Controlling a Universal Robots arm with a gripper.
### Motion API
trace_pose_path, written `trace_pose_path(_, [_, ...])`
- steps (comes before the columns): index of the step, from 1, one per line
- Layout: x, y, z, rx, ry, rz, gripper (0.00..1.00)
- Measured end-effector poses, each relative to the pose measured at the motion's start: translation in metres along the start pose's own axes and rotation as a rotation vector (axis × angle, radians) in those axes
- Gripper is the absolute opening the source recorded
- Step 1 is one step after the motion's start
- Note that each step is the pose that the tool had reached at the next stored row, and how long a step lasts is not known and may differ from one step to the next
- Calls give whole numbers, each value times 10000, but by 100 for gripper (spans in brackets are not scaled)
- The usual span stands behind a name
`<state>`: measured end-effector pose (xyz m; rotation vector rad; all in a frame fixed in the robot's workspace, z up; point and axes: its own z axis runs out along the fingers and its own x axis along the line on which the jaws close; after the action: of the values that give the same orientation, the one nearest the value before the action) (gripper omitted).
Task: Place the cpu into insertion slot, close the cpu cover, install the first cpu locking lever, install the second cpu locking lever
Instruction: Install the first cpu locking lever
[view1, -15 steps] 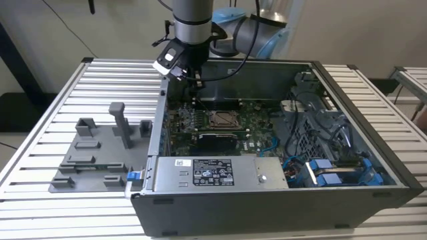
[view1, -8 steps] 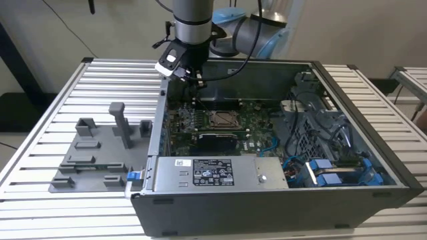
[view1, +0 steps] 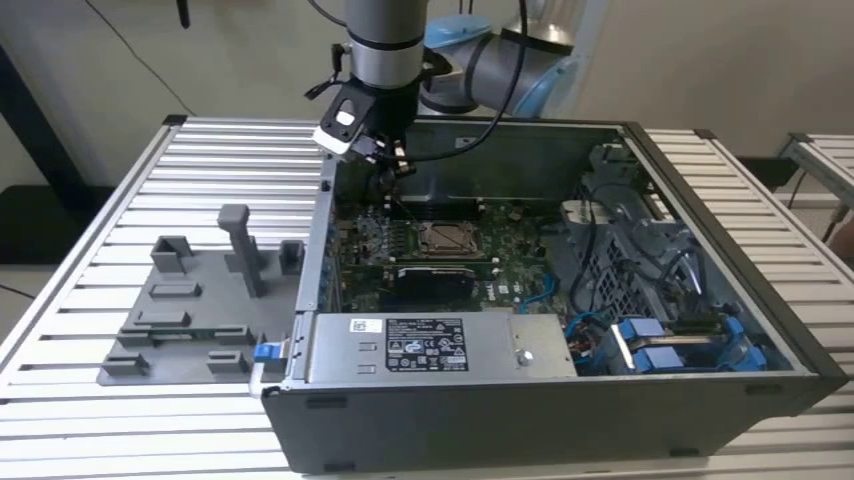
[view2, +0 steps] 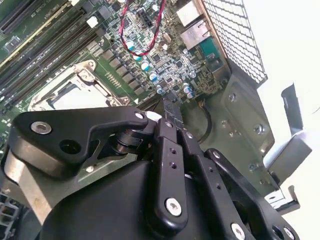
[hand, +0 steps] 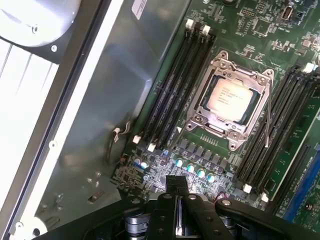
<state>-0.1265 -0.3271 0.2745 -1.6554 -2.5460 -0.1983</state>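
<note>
The gripper hangs from the arm inside the open computer case, at the far corner toward the exterior view's left. Both wrist views show its two black fingers pressed together with nothing between them. The tips sit over the green motherboard, close above a row of small blue-topped capacitors. They are beside the socket and not touching it. The cpu lies flat in its socket near the middle of the board, its pale metal top facing up, and in the exterior view it is well apart from the gripper. The cpu cover, a silvery frame, lies down over the chip so that the chip's top shows through its window. A thin metal lever runs along one side of the socket, and whether it is hooked down cannot be told. Black memory slots flank the socket on both sides. The case rests on a slatted metal table, and a grey fixture with upright posts lies just beside it on the exterior view's left.
</note>
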Motion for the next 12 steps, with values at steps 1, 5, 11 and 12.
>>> trace_pose_path(1, [0, 0, 0, 7, 3, -51, 11])
trace_pose_path(5, [0, 0, 0, 25, 8, -224, 11])
trace_pose_path(11, [0, 0, 0, 56, 18, -458, 11])
trace_pose_path(12, [0, 0, 0, 61, 20, -494, 11])
